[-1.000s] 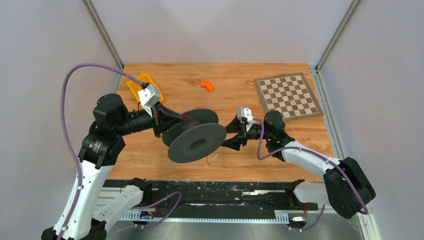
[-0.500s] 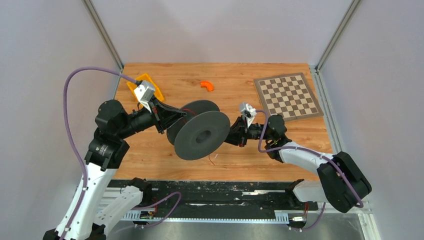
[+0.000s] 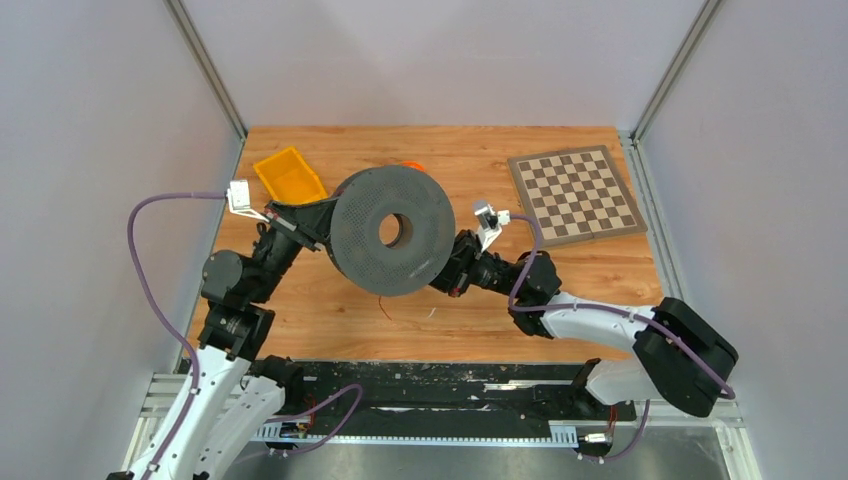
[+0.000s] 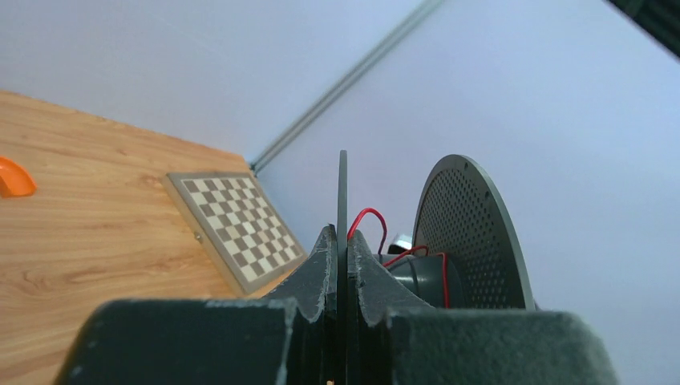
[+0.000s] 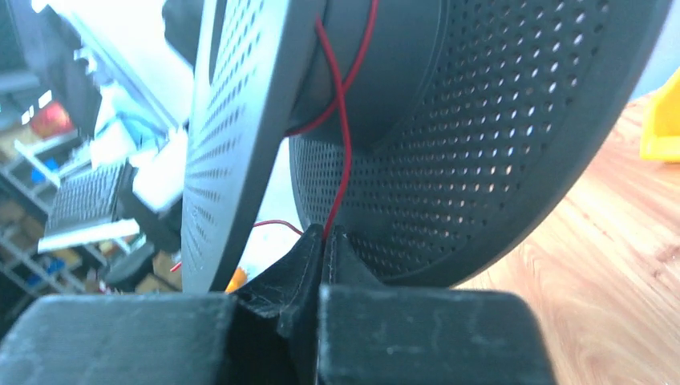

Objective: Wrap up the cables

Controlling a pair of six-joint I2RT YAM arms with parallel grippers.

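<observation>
A dark grey perforated spool [image 3: 360,225] hangs above the table's middle, one flat flange facing up. My left gripper [image 3: 322,216] is shut on the thin edge of one flange [image 4: 342,200]; the other flange [image 4: 473,233] stands to its right. The cable, a thin red wire [image 4: 365,215], loops loosely round the spool's hub. In the right wrist view the wire [image 5: 343,160] runs down from the hub into my right gripper [image 5: 324,234], which is shut on it just below the spool [image 5: 481,144]. A loose end of the wire [image 3: 381,305] hangs under the spool, near my right gripper [image 3: 447,280].
A yellow bin [image 3: 288,175] sits at the table's back left. A chessboard mat [image 3: 574,192] lies at the back right. A small orange piece [image 3: 412,163] peeks out behind the spool. Grey walls close in the left, right and far sides.
My left arm has swung the spool up and back, turning its flange toward the top camera. My right gripper has shut on the wire and followed the spool leftward.
</observation>
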